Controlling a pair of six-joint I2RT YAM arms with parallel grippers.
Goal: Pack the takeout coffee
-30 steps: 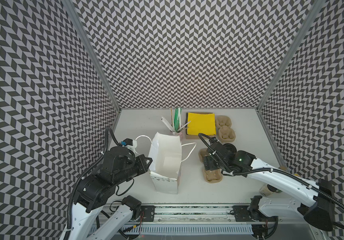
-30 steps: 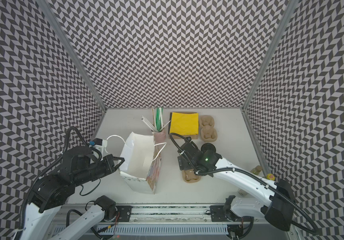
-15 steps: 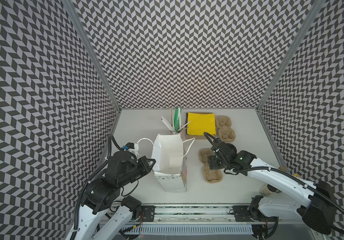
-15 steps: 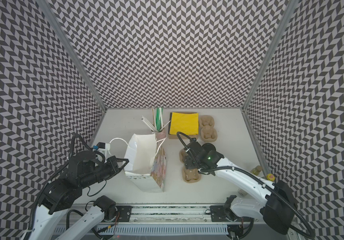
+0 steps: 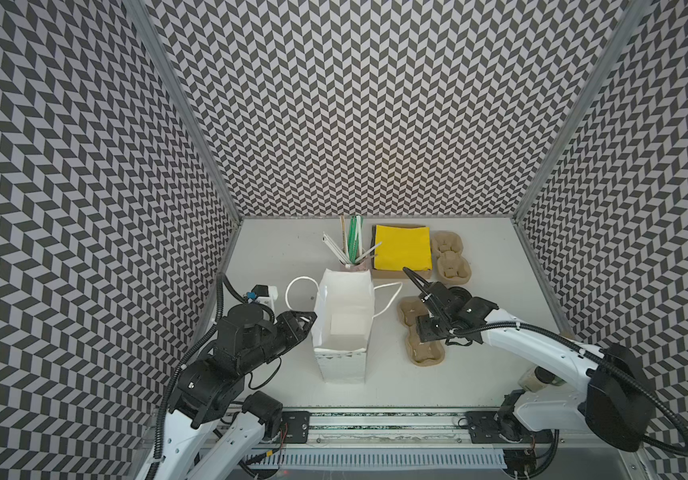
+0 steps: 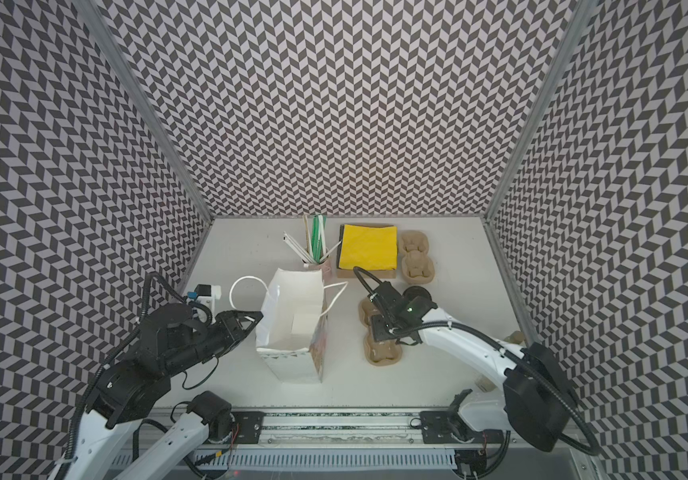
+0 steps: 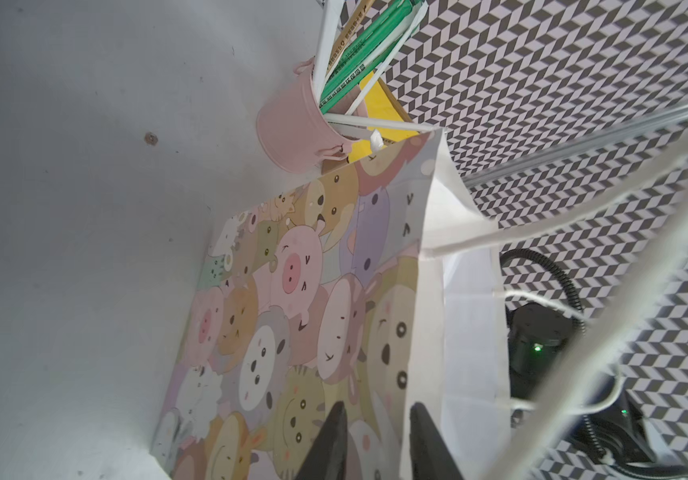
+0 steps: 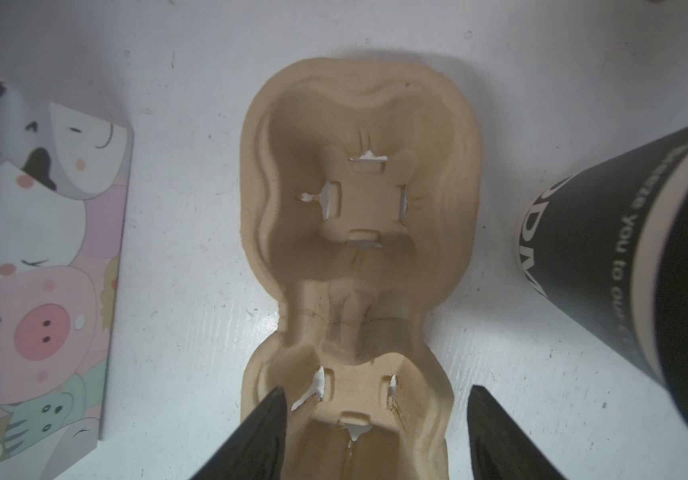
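Observation:
The takeout coffee (image 8: 625,249), a black cup with white lettering, stands on the table beside a brown pulp cup carrier (image 8: 359,187). In both top views only its lid (image 6: 417,294) shows behind the right arm. My right gripper (image 8: 377,390) hangs open over the carrier's (image 5: 425,357) near well, one finger on each side. The paper bag (image 5: 340,365) stands upright and open at the middle. My left gripper (image 7: 377,411) is open at the bag's (image 7: 292,311) left rim, with the cartoon-printed wall between its parted fingers.
At the back stand a pink cup with straws (image 5: 350,266), a yellow napkin on a cardboard box (image 5: 402,251) and another pulp carrier (image 5: 450,259). The bag's white handles (image 5: 298,286) loop out on both sides. Patterned walls close in three sides.
The bag has gone from leaning to standing upright. My left gripper has opened at its rim. My right gripper has settled over the carrier with its jaws narrowing.

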